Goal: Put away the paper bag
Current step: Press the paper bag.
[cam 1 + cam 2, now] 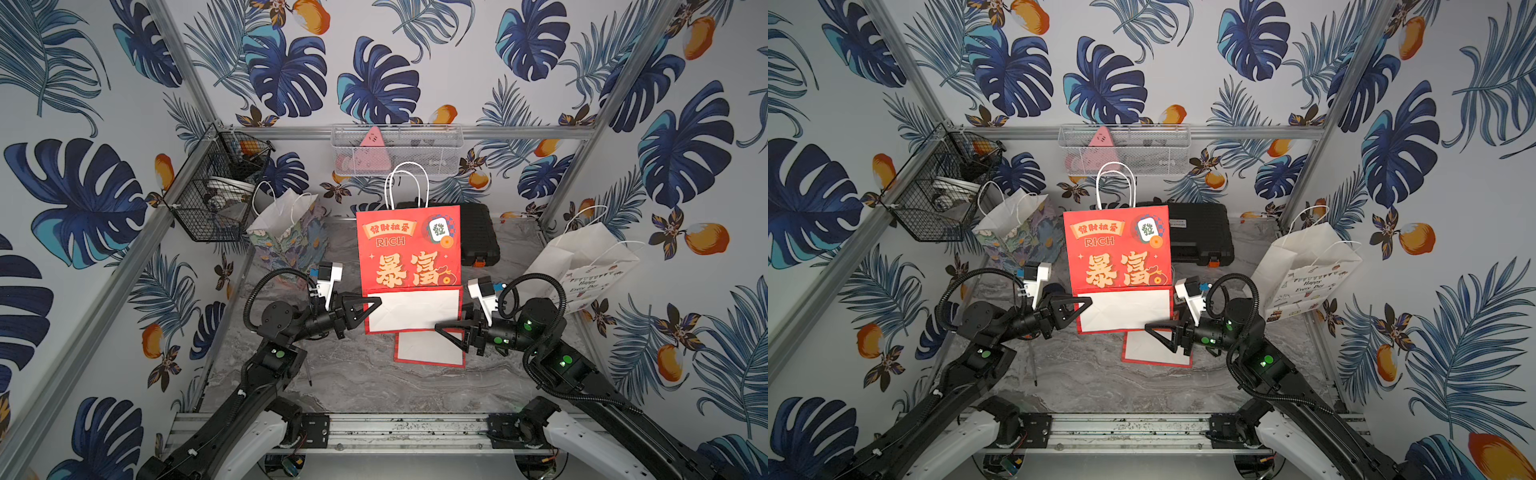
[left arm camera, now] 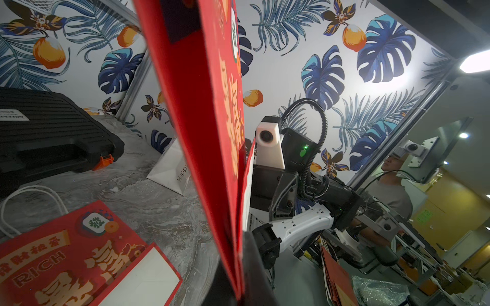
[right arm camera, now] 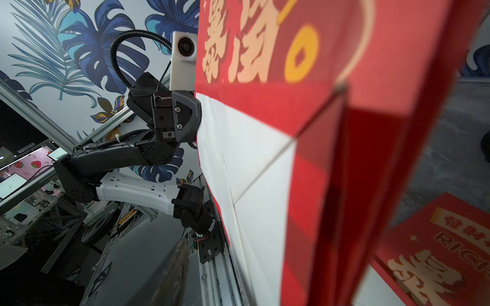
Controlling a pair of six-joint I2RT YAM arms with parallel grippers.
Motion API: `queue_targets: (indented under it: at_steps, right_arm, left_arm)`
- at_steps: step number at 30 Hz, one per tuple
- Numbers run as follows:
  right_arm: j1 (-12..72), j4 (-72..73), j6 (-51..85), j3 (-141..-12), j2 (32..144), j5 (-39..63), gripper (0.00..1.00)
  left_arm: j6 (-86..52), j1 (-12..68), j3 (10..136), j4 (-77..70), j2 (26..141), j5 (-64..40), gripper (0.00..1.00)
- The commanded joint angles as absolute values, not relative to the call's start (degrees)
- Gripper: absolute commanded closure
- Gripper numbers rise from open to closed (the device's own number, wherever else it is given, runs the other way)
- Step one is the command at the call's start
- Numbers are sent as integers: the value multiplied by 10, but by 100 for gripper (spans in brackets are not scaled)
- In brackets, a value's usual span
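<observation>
Clamped in the left claw [image 2: 237,280], the red paper bag [image 2: 206,106] is running down the middle of the left wrist view. In both top views it is showing "RICH" over the counter [image 1: 332,386], right claw [image 1: 442,328] at its white bottom, width unclear. That bottom is crowding the right wrist view.

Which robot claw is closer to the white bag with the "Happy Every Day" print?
The right. The right gripper is at the edge of the upright red bag that faces the white bag; the left gripper clamps the opposite edge, with that bag between.
</observation>
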State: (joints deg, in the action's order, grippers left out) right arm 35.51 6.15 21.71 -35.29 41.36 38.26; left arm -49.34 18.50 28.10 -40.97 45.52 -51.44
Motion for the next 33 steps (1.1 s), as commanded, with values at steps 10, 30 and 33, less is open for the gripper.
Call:
queue_targets:
  at_steps: [10, 30, 33]
  right_arm:
    - [355, 158, 240, -365, 417, 364, 54]
    - [355, 156, 201, -404, 426, 304, 62]
    - [352, 142, 195, -422, 431, 287, 99]
  left_arm:
    - [-459, 185, 282, -386, 454, -557, 100]
    - [-316, 185, 317, -166, 416, -565, 100]
    - [-300, 185, 321, -144, 417, -567, 100]
